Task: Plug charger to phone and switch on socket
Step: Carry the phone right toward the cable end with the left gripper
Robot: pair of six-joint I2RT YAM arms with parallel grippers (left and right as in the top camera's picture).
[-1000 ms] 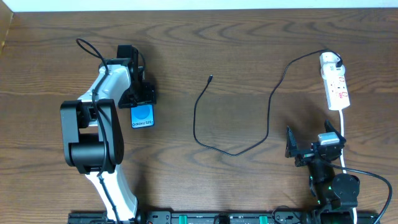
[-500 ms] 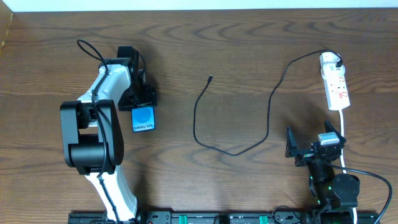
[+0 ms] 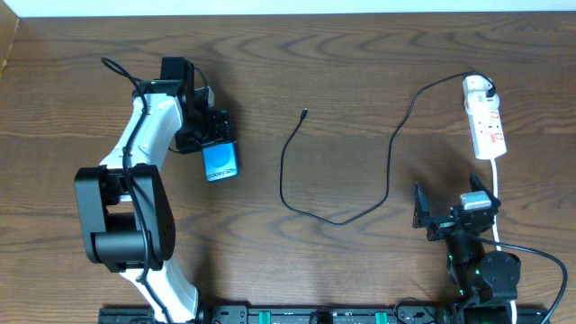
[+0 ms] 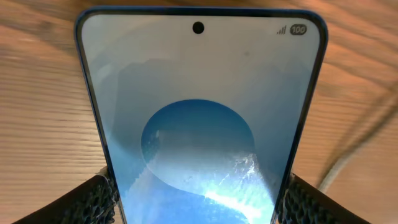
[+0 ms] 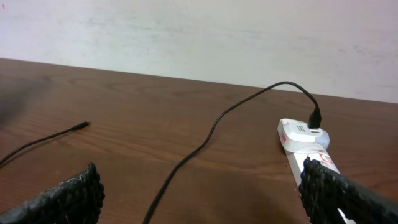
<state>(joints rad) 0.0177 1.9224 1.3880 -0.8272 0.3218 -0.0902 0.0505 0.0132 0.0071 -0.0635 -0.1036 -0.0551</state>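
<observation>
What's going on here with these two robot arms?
The left pincer grips the phone by its edges, screen up, on the left of the table. The charger lies loose mid-table, its plug already in the socket, its connector tip free and apart from the phone. The right pincer sits open near the front, holding nothing.

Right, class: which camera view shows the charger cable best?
Overhead: the charger lies whole, from tip to socket. Right wrist shows only the stretches near its tip and plug; left wrist is filled by the phone.
</observation>
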